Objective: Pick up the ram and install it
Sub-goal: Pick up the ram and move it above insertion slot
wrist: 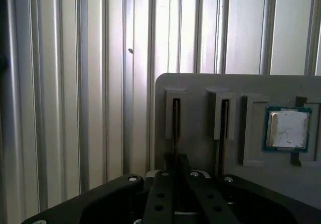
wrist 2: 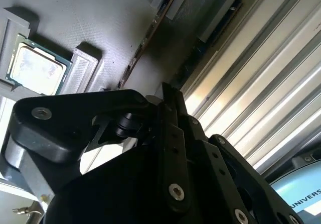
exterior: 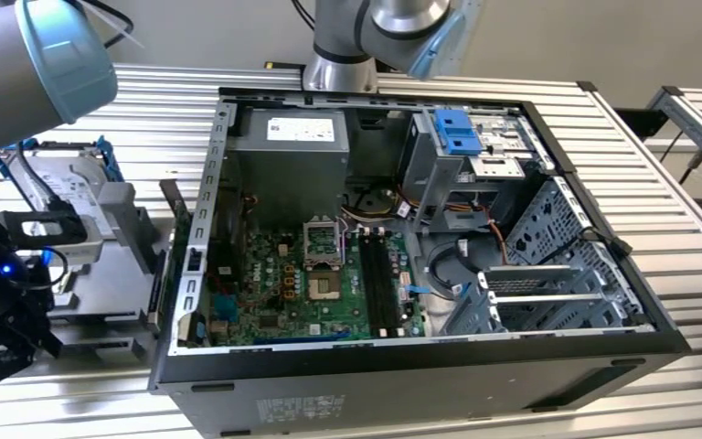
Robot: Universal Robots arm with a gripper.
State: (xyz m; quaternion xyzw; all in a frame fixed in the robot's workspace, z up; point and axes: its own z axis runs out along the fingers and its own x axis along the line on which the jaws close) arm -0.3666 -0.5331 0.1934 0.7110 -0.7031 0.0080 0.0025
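In the first wrist view the ram (wrist: 175, 118) stands on edge in the slot of a grey parts tray (wrist: 200, 82) that lies farthest from the processor. My gripper (wrist: 175, 159) sits directly over it, fingers drawn together along its thin edge. The second wrist view has the same ram (wrist 2: 223, 18) running down to the gripper (wrist 2: 166, 88). The ram is still seated in its slot. In the exterior view my arm's wrist (exterior: 10, 274) hangs low beside the tray (exterior: 101, 274), at that view's left.
Another memory stick (wrist: 222, 118) fills the neighbouring slot, with a processor (wrist: 287, 129) beside it. The open computer case (exterior: 424, 366) holds the green motherboard (exterior: 290, 283) and its long black slots (exterior: 382, 274). A silver drive with blue brackets (exterior: 58, 174) rests on the tray. Ribbed metal table (wrist: 65, 83) all around.
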